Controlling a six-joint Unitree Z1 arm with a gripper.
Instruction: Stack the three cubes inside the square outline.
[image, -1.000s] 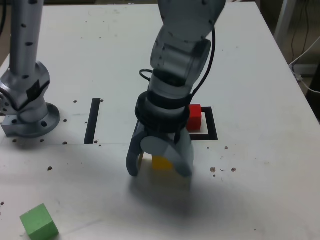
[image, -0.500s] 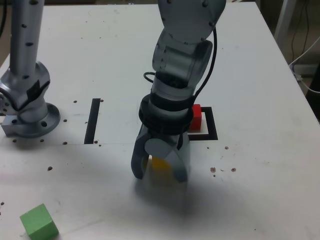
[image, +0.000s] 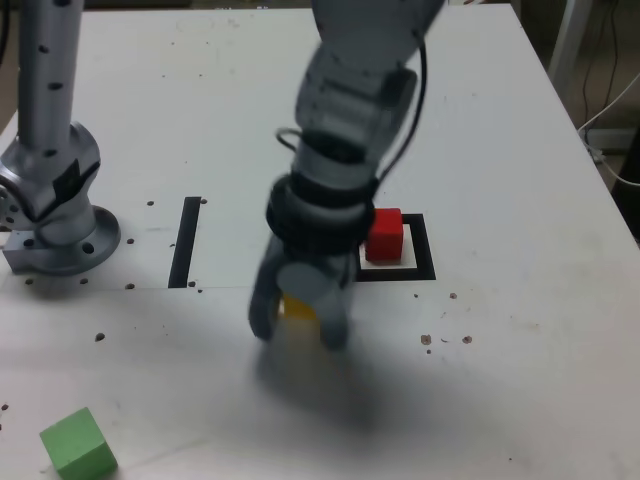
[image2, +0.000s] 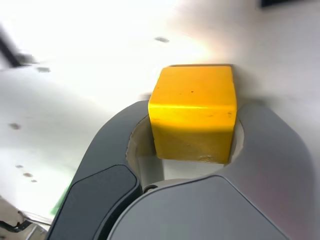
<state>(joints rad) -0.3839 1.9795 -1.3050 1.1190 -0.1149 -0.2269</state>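
In the exterior view my end effector (image: 298, 322) has narrowed its jaws since a second ago and now pinches the yellow cube (image: 297, 308), just beside the square outline (image: 424, 252). That means the grasp looks made; lifting comes next, I judge. The red cube (image: 385, 234) sits inside the black tape frame; the green cube (image: 78, 443) lies well apart on the white counter (image: 520, 180).

In the wrist view, the matte, sharp-edged yellow cube (image2: 193, 112) sits between smooth grey jaws, both touching its sides.
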